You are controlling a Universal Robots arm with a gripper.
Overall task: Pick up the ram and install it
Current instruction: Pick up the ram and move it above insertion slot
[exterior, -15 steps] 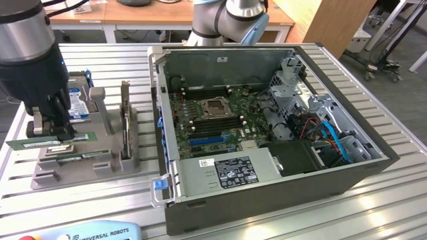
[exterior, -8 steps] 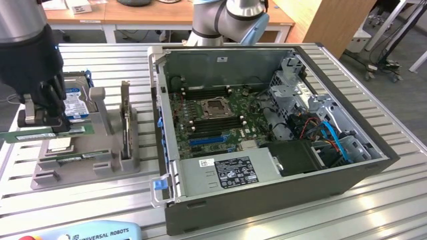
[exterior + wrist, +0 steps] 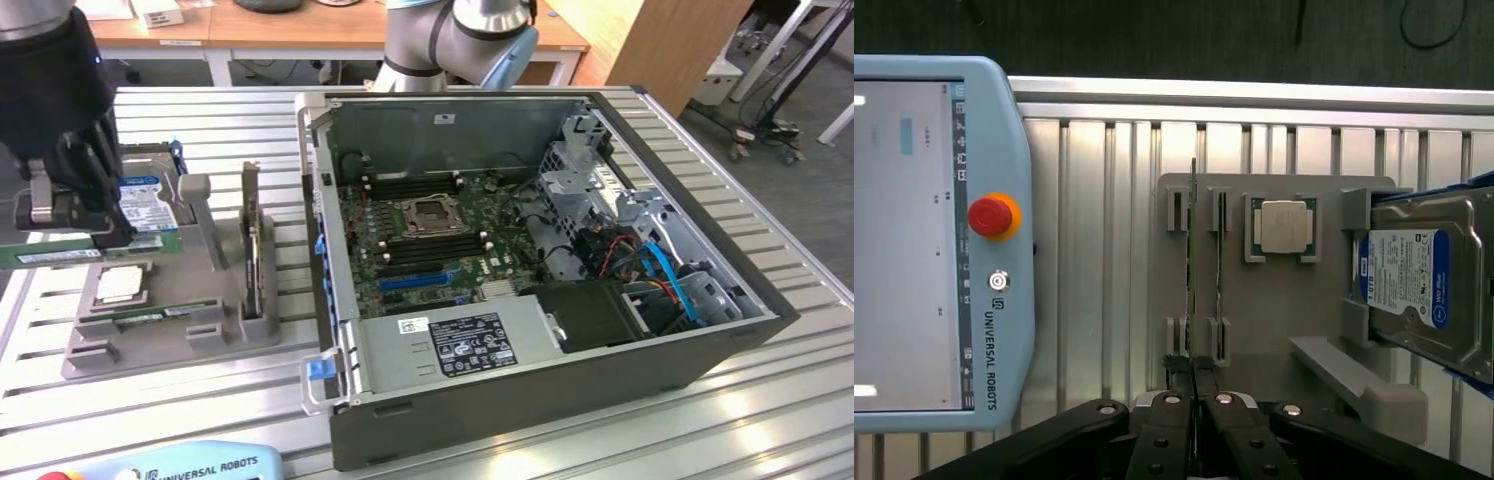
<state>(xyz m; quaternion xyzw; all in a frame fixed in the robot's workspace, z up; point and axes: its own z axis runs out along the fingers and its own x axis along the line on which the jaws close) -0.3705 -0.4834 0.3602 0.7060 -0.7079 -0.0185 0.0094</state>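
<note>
Mostly, the gripper (image 3: pixel 74 238) is a dark bulk at the exterior view's left edge. Its upper part is cut off by the frame, and it covers part of the hard drive (image 3: pixel 144 198) behind it. In the wrist view the gripper (image 3: pixel 1194 378) is clenched on the middle part of the ram (image 3: pixel 1192 260). That part is buried between the black fingers (image 3: pixel 1172 420), so where exactly it is gripped cannot be made out.

The ram there is edge-on, a thin dark line with no chips or labels readable. Its long axis runs straight away from the gripper, over the grey holder (image 3: pixel 1264 320), and its far tip reaches just past the holder's far edge. A second stick (image 3: pixel 1220 265) stands in the slot just beside it, parallel.

In the exterior view the ram (image 3: pixel 60 254) is a green strip lying level, long axis running across from the exterior view's left to its right, broad face to the camera. Its left end is lost at the frame edge. It hangs under the gripper, above the processor (image 3: pixel 118 284). It is wholly out of its slot.

The upright card (image 3: pixel 250 235) stands at the holder's (image 3: pixel 200 340) side towards the open case (image 3: pixel 747 330), which lies well apart from the ram. A pendant (image 3: pixel 934 240) lies on the table (image 3: pixel 1094 250), cut off in both views.
</note>
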